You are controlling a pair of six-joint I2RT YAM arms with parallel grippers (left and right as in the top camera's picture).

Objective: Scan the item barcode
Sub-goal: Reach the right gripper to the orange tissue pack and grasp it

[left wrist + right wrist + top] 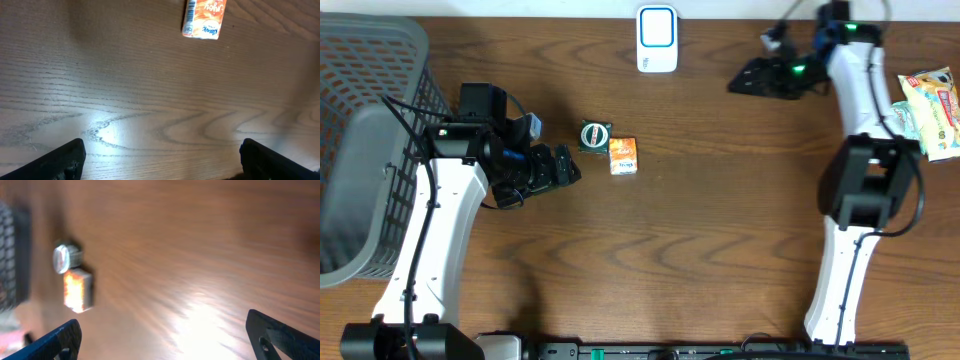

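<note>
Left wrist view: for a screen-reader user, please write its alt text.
An orange packet, barcode along its left edge, lies on the wooden table at the top of frame. The left hand is open and empty, fingertips at the bottom corners.

Your basket (360, 150) sits far left on the table (720, 250), the snack bags (932, 110) at its right edge. The carton (623, 156) lies just beside the tin (594, 135) (tin to its left), with the scanner (657, 40) well behind both.

Top-down overhead, low wrist views, shared packet (623, 156)
</note>
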